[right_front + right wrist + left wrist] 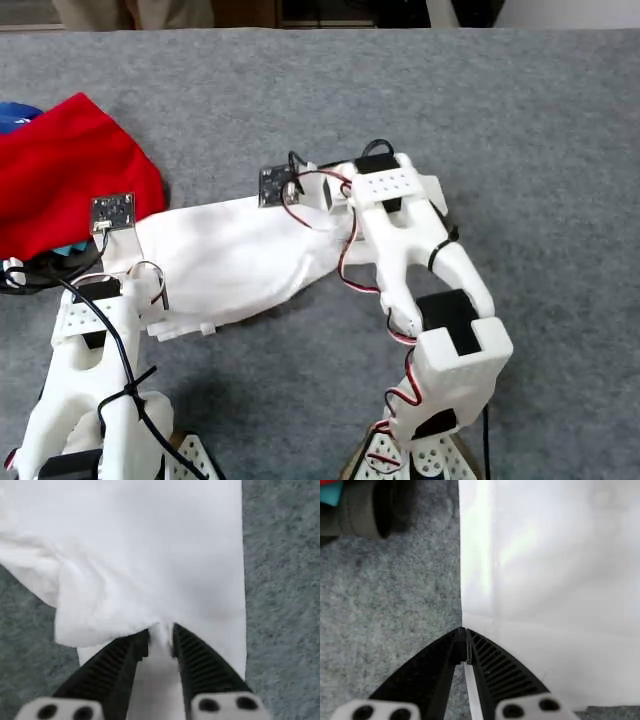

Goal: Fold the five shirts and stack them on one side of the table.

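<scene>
Blue cloth [14, 114]: sat at the far left, cut off by the frame edge and partly under the red shirt; I could not tell what kind of garment it was.
Red shirt [70, 170]: lay in a loose, rumpled heap on the left side of the desk, its left part cut off by the frame edge.
Teal scrap [70, 250]: peeked out from beneath the red shirt's near edge; too little showed to identify it.
Dark rounded object [365, 510]: lay just beside the teal scrap in the left wrist view, blurred and hard to make out.
Left arm [95, 340]: stood at the near left, its wrist over the white shirt's left end.
Left pincer [465, 635]: jaws were pressed together at the tips, pinching the white shirt's edge where it met the grey surface.
White shirt [230, 260]: was stretched across the middle between the two arms, wrinkled, its ends covered by the wrists.
Right pincer [160, 632]: jaws were narrow, loosely around a bunched fold of the white shirt.
Right arm [420, 250]: reached in from the near right, its wrist over the shirt's right end.
Desk [520, 120]: was covered in grey carpet-like material.
</scene>
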Action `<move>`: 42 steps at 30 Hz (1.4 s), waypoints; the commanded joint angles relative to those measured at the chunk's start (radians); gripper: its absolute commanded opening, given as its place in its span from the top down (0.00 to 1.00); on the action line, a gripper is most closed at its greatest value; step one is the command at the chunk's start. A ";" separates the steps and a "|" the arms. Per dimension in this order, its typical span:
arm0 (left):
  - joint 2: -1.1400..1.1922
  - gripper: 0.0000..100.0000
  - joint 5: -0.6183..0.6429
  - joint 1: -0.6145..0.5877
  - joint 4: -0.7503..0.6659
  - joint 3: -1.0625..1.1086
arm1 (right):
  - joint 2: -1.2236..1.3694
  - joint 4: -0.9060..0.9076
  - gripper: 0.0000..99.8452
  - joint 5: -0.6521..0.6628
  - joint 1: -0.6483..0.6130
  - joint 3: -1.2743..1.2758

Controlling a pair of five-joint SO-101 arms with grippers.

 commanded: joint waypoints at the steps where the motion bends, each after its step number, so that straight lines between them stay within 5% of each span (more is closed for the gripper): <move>1: -0.016 0.98 0.000 -0.005 -0.014 0.002 | -0.013 0.011 0.81 -0.048 0.025 -0.073; 6: -0.016 0.98 0.000 -0.005 -0.014 0.002 | -0.013 0.110 0.84 -0.052 0.051 -0.194; 12: -0.016 0.98 0.000 -0.005 -0.014 0.002 | -0.013 0.356 1.00 -0.054 0.093 -0.432; 20: -0.019 0.98 0.000 -0.005 -0.005 0.002 | -0.013 0.674 1.00 -0.048 0.120 -0.524; 35: -0.019 0.98 0.000 -0.003 -0.009 0.002 | 0.058 0.028 1.00 -0.230 0.005 -0.137; 42: -0.019 0.98 0.002 -0.006 -0.011 0.003 | 0.104 -0.094 1.00 -0.279 0.012 -0.142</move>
